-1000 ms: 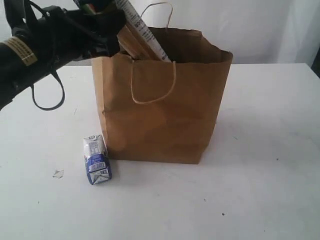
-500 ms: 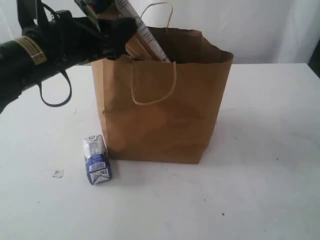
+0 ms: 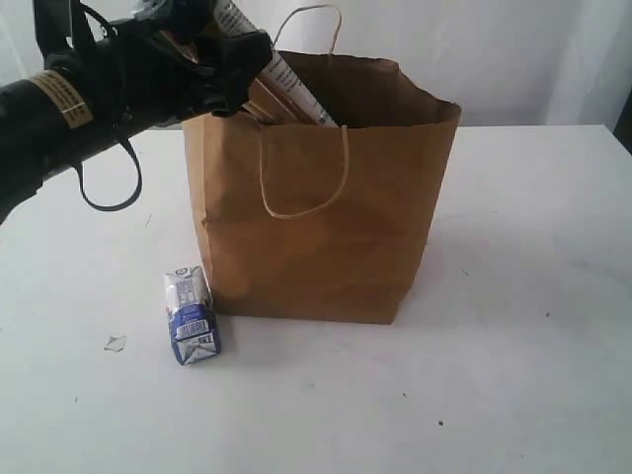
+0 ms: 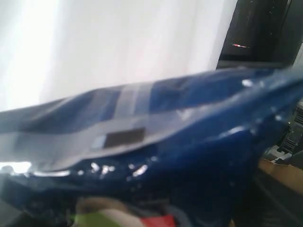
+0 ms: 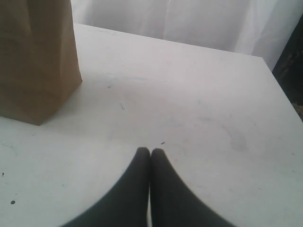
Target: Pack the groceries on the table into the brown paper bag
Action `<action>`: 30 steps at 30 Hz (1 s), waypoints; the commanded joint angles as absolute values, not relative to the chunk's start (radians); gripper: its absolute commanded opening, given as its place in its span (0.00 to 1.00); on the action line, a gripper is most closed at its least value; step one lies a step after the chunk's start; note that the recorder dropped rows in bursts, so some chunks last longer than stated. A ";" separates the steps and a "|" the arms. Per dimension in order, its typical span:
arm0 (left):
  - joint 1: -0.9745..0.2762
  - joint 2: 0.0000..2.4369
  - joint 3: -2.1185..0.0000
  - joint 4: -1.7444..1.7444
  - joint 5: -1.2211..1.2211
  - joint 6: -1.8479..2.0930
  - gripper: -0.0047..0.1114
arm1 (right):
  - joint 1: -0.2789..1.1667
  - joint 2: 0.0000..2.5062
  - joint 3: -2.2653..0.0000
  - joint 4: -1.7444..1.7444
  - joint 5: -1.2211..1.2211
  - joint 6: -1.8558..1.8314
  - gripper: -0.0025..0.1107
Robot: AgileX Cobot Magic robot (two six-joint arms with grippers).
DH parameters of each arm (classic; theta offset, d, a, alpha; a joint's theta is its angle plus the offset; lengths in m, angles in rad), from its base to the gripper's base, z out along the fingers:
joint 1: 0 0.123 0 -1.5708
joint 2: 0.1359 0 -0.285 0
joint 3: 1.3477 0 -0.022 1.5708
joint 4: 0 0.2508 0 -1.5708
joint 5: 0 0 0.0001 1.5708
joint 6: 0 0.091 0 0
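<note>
Surface: white table [image 3: 513,296] in front of a pale draped backdrop; everything in the scene rests on it.
Bag: the brown paper bag [image 3: 326,227] stands upright with its mouth open. One top corner of it sits right under the left claw [image 3: 237,69], and it is well off to one side of the right claw [image 5: 150,175].
Packet: the blue spaghetti packet [image 3: 291,84] leans on a slant in the bag's mouth, its upper end rising above the rim right at the left claw. It looks too long to lie flat, which probably explains the tilt.
Left claw: it hangs at the rim, against or just beside the packet. I cannot tell whether its jaws are parted or clamping.
Carton: the small blue-white carton [image 3: 192,318] stands on the table well below the left claw, just beside the bag's front corner. It is not yet packed.
Right claw: its fingers are pressed together and hold nothing, over bare table. It looks parked clear of the work.
Hidden: the bag's inside below the rim. The left claw's fingers are lost in its dark body, and its wrist view is filled by blurred blue packet. The frame edge cuts off the packet's top end. A brownish shape beside the packet is unidentifiable.
</note>
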State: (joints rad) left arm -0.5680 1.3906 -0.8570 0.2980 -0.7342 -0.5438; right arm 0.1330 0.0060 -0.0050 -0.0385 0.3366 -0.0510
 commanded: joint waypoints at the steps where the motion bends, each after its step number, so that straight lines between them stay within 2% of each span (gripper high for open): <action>1: -0.571 1.385 -0.860 0.307 -0.731 -0.551 0.71 | 0.129 0.000 0.000 -0.042 0.334 -0.047 0.02; 30: -0.571 1.332 -0.799 0.268 -0.687 -0.516 0.71 | 0.129 0.000 0.000 -0.042 0.334 -0.047 0.02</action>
State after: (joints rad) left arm -0.5680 1.3436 -0.8059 0.2764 -0.6842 -0.5215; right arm 0.1330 0.0060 -0.0050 -0.0385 0.3366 -0.0510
